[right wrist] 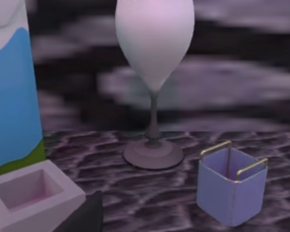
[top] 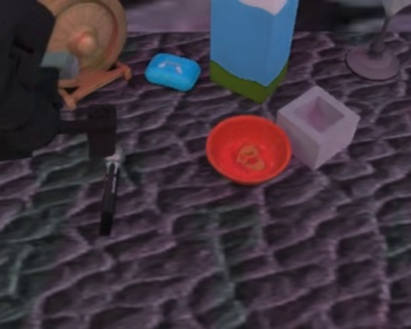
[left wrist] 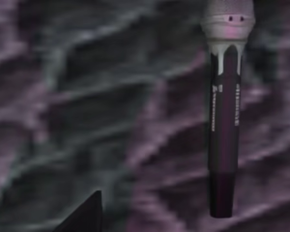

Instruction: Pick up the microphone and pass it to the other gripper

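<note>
The microphone [top: 109, 195] lies flat on the purple-grey cloth at the left. Its grey mesh head [top: 114, 162] points toward the back and its black handle toward the front edge. In the left wrist view the microphone [left wrist: 224, 125] lies apart from the single dark finger [left wrist: 89, 217] that shows at the frame's edge. My left gripper [top: 99, 133] hovers just behind the head, open and holding nothing. My right arm is out of the top view. One dark finger [right wrist: 87, 215] of it shows in the right wrist view, well off centre, with nothing held.
A red bowl [top: 248, 149] sits mid-table, with a lilac square box [top: 318, 125] to its right. At the back stand a blue-and-green carton [top: 252, 41], a blue soap-like block [top: 172, 71], a wooden stand [top: 89, 41] and a wine glass [right wrist: 153, 53]. A small handled basket [right wrist: 232, 191] sits far right.
</note>
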`<move>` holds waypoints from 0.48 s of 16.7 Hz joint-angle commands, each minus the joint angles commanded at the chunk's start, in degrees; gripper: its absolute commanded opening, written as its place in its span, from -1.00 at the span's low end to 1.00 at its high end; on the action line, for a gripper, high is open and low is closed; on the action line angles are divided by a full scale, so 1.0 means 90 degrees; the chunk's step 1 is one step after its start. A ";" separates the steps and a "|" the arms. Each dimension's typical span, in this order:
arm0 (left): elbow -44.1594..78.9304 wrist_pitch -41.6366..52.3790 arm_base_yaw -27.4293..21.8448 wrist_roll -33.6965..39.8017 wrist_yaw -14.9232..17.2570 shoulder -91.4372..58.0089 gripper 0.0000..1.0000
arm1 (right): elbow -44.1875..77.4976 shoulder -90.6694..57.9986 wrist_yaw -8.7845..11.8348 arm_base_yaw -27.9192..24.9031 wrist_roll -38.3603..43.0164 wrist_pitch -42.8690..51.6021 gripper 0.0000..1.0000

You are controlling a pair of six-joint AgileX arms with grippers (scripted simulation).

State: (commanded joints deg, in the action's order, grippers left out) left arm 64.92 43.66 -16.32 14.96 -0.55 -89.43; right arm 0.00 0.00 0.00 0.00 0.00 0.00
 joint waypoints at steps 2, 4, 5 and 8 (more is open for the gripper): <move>0.0643 0.0452 -0.0161 0.0147 -0.0020 -0.0967 1.00 | 0.0000 0.0000 0.0000 0.0000 0.0000 0.0000 1.00; 0.1121 0.0820 -0.0287 0.0259 -0.0039 -0.1688 1.00 | 0.0000 0.0000 0.0000 0.0000 0.0000 0.0000 1.00; 0.1294 0.0963 -0.0334 0.0301 -0.0048 -0.1947 1.00 | 0.0000 0.0000 0.0000 0.0000 0.0000 0.0000 1.00; 0.1539 0.1182 -0.0403 0.0360 -0.0063 -0.2316 1.00 | 0.0000 0.0000 0.0000 0.0000 0.0000 0.0000 1.00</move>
State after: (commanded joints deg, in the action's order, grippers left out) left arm 78.77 54.29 -19.94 18.21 -1.12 -110.27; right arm 0.00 0.00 0.00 0.00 0.00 0.00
